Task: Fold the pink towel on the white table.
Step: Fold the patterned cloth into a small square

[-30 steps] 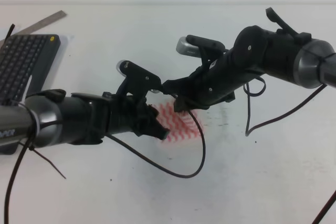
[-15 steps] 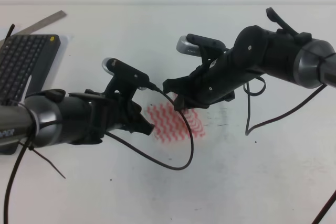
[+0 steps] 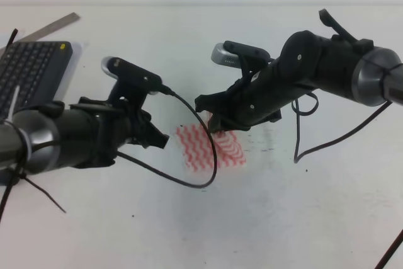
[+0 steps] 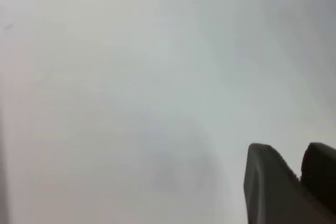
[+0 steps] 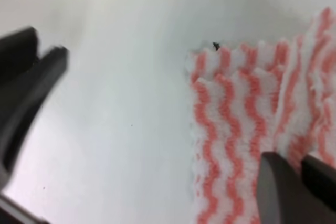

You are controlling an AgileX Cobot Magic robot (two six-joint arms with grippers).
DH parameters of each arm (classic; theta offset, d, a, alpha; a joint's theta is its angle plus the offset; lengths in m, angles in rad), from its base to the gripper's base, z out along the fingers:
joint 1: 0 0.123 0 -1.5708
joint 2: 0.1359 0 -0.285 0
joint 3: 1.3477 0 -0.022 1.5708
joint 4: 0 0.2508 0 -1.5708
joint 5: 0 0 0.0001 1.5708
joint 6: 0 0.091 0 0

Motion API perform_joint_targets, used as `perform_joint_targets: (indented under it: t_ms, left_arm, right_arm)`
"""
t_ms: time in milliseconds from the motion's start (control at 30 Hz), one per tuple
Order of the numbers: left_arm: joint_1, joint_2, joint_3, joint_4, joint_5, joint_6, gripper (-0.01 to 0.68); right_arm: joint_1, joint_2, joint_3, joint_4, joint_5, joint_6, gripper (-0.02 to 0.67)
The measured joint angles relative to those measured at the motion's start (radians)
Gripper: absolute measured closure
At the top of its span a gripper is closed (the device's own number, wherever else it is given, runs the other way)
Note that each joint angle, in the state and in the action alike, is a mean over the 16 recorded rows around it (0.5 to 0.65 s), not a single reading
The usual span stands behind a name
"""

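The pink towel (image 3: 211,147) lies on the white table (image 3: 189,231), its wavy red stripes showing. My left gripper (image 3: 162,138) hovers just left of the towel, apart from it, shut and empty. In the left wrist view its gripper (image 4: 301,177) shows over bare table (image 4: 131,103). My right gripper (image 3: 213,124) sits at the towel's far edge, fingers shut. In the right wrist view the gripper (image 5: 302,182) overlaps the towel (image 5: 236,129), which shows a doubled layer. Whether cloth is pinched does not show.
A dark keyboard (image 3: 28,74) lies at the far left with a metal ruler (image 3: 53,26) behind it. A black cable (image 3: 195,177) loops from the left arm across the towel's near corner. Another cable (image 3: 302,137) hangs from the right arm.
My left gripper has drawn back to the left, off the towel, uncovering more of the cloth. The right arm has stayed where it was.
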Motion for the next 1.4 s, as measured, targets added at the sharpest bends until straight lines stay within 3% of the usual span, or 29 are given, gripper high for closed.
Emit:
perform_joint_targets:
  t_ms: [367, 900, 1400]
  left_arm:
    - [0.041, -0.035, 0.000, 0.000, 0.002, -0.055, 0.542]
    - [0.044, -0.044, 0.000, 0.000, 0.040, -0.060, 0.541]
    - [0.043, -0.041, 0.001, -0.001, 0.046, -0.059, 0.542]
  right_arm:
    - [0.000, 0.000, 0.000, 0.008, 0.002, -0.001, 0.662]
    - [0.000, 0.000, 0.000, 0.011, 0.010, -0.005, 0.654]
    - [0.000, -0.001, 0.000, 0.036, 0.019, -0.007, 0.494]
